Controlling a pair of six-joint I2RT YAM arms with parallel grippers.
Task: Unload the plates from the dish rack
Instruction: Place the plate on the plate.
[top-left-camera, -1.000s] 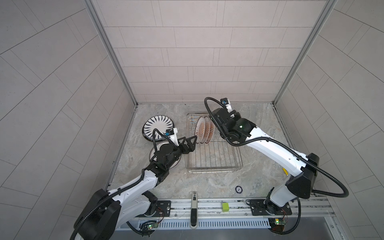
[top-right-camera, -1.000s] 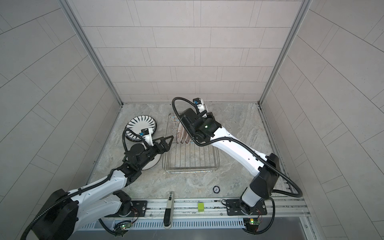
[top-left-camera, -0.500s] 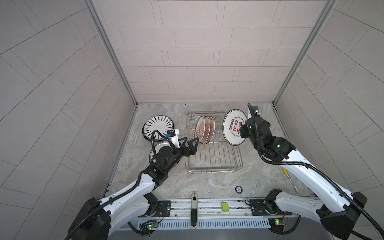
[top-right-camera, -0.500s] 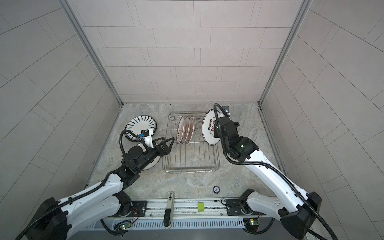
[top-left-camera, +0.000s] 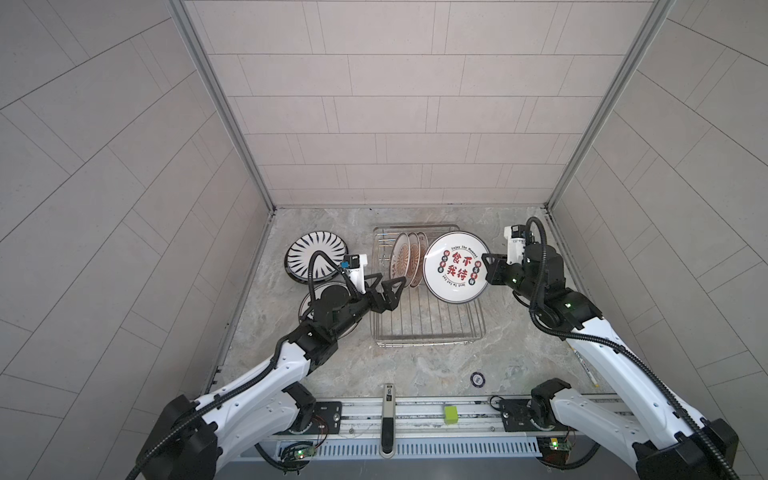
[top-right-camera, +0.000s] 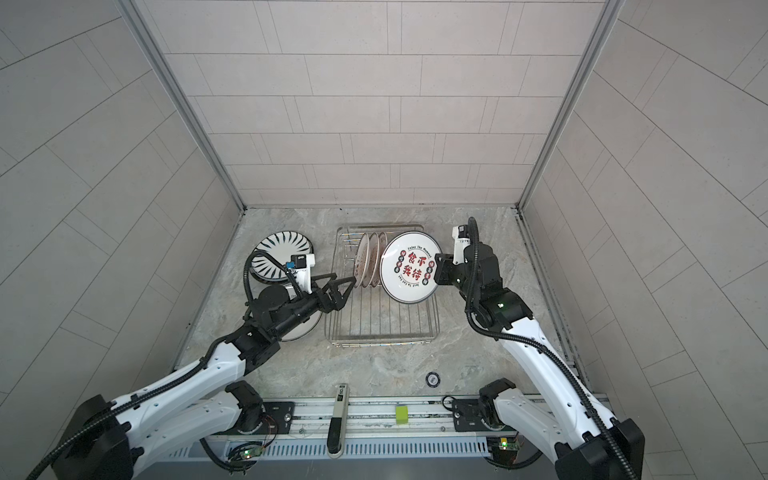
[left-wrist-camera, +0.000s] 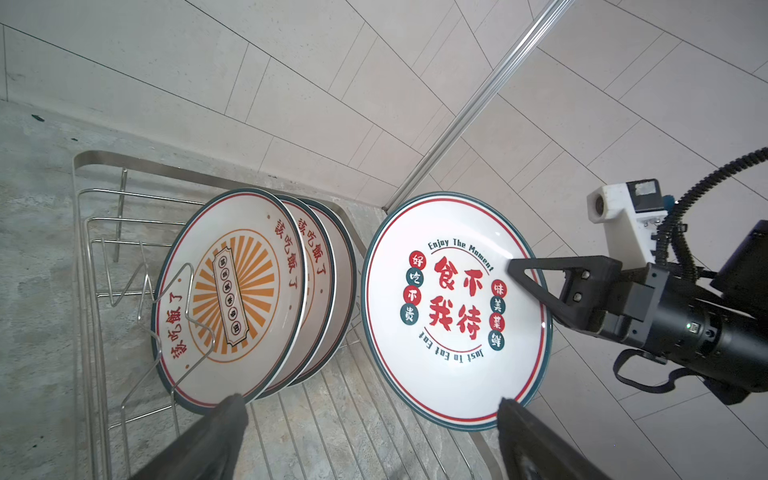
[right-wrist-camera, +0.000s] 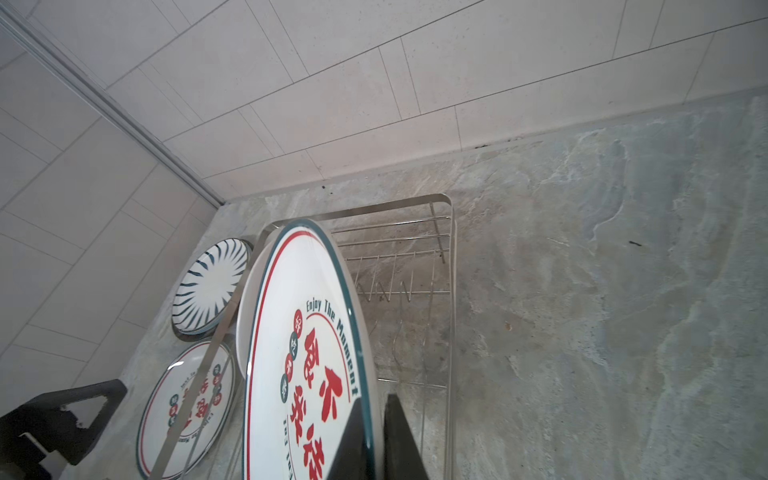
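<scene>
Currently the right gripper (top-left-camera: 484, 261) pinches the rim of the plate with red characters (top-left-camera: 455, 266), jaws narrow, one finger on the printed face and one behind it. The plate stands on edge over the right rim of the dish rack (top-left-camera: 428, 343), its printed face turned toward the rack's left side and tilted upward. Whether it touches the rack wires, cannot tell. Three sunburst plates (top-left-camera: 405, 259) stand on edge at the rack's far end, just left of the held one, faces the same way. The left gripper (top-left-camera: 390, 284) hovers at the rack's left rim, jaws wide, holding nothing, pointing across the rack. The striped plate (top-left-camera: 316, 253) lies flat left of the rack. Only the left wrist view shows the sunburst print in full (left-wrist-camera: 232, 291). The right wrist view shows a second characters plate (right-wrist-camera: 187, 403) lying flat left of the rack, mostly under the left arm in both top views
</scene>
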